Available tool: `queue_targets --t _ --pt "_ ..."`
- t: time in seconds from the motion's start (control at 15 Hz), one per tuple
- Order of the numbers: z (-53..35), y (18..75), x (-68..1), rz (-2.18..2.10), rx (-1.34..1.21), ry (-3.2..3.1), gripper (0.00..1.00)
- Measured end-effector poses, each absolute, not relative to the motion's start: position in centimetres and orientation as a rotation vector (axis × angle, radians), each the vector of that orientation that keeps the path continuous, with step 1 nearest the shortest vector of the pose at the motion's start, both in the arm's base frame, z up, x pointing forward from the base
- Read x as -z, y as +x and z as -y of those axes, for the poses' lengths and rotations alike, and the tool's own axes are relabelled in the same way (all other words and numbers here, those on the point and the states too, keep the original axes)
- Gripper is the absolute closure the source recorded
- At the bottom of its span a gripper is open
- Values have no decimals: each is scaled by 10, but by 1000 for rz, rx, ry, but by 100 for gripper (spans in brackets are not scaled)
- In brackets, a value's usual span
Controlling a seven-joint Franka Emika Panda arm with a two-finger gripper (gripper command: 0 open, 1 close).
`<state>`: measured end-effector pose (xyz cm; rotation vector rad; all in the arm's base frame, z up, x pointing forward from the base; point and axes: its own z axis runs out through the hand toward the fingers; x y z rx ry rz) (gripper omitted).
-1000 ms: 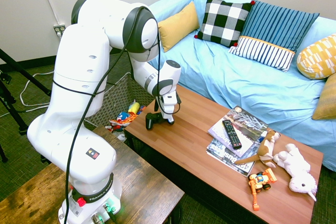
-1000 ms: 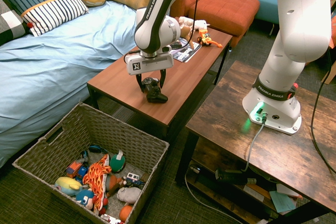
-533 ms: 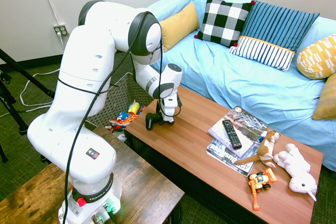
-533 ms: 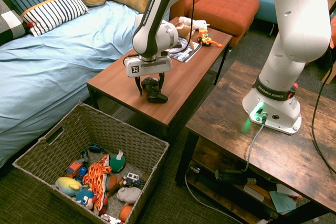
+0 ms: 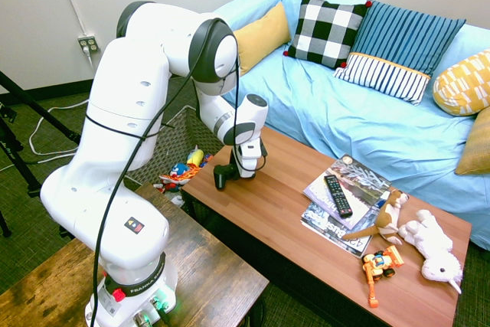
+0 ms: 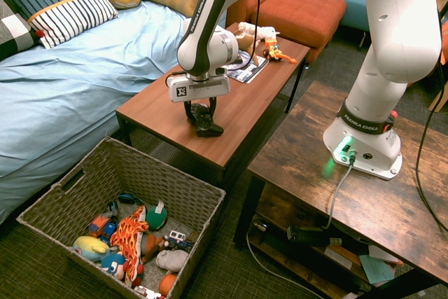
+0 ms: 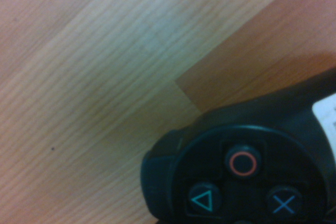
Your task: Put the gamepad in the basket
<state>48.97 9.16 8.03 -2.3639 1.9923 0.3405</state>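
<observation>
The gamepad (image 6: 205,121) lies on the reddish wooden coffee table (image 6: 245,106), near the table's end that faces the basket (image 6: 98,166), with its two handles pointing toward the table edge in the second exterior view. The gripper (image 6: 199,113) hangs right over it, pointing steeply down, and its two dark fingers stand narrowed to either side of the controller's body, so the gamepad sits between them and not off to one side. Whether the pads are already pressing on the plastic or just beside it cannot be told from these views; nothing has left the table. From the first exterior view the gamepad (image 5: 224,174) shows as a dark shape at the foot of the gripper (image 5: 240,173), one handle sticking out toward the table's near corner. The wrist view shows the button cluster of the gamepad (image 7: 236,177), with circle, triangle and cross, close under the camera against the wood grain, which fits a hand centred low on the body. The fingers appear to pinch across the controller's width, with the handles running out crosswise to the line of the jaws. The basket stands on the floor below and beyond the table's end, already holding colourful toys (image 6: 133,239), so the carry, as I judge it, goes up first and then out over that edge.
</observation>
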Motion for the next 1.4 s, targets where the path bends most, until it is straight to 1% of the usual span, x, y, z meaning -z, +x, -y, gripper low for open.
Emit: queue_targets --t 0.27,0.47,0.73,1.0,1.13,1.4 --pt "-92 494 -85 -1922 -304 -2399 100" --pt "-108 497 -116 -1817 -228 -2460 100" --pt "-177 486 -182 -1655 -82 -2600 100" --pt "-281 484 -219 -1507 46 -2753 100" --pt "-337 488 -212 -1439 94 -2824 100" --pt "-421 491 -142 -1324 99 -2929 100"
